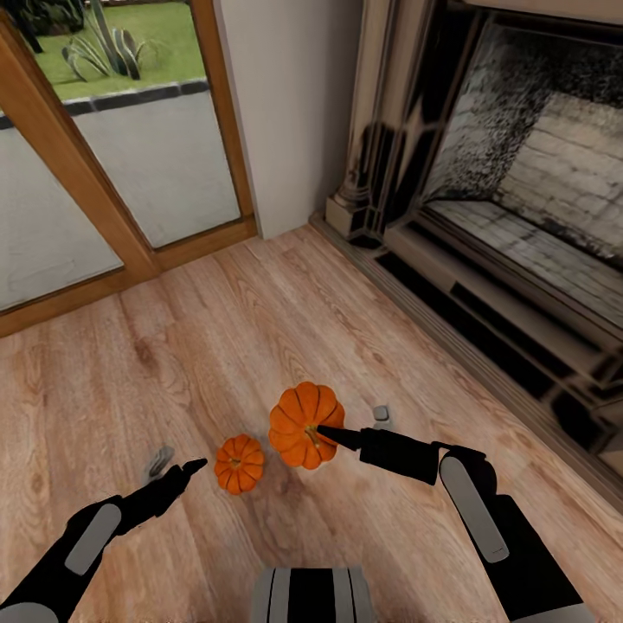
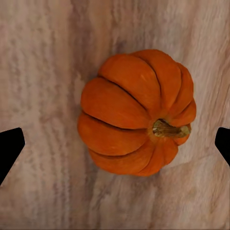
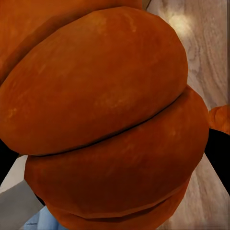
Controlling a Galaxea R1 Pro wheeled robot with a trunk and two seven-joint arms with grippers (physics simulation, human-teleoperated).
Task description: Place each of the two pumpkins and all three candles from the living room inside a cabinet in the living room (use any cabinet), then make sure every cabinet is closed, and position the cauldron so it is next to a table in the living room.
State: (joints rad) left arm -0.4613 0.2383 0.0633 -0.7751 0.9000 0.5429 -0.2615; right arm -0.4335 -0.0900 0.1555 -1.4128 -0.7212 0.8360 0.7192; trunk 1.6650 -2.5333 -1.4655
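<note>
- Fireplace (image 1: 519,199) across the upper right of the head view, glass door (image 1: 112,164) in the upper left, wood floor (image 1: 260,311) through the middle
- Big pumpkin (image 1: 298,420) just right of centre, low in the frame, looming close in the right wrist view (image 3: 105,124)
- Right gripper (image 1: 333,435) at that pumpkin's stem, apparently clamped on it
- Small pumpkin (image 1: 240,464) on the floor just left of the big one, bottom centre; seen from above in the left wrist view (image 2: 136,112)
- Left gripper (image 1: 177,467) lower left, fingers (image 2: 10,148) spread wide either side of the small pumpkin, not touching
</note>
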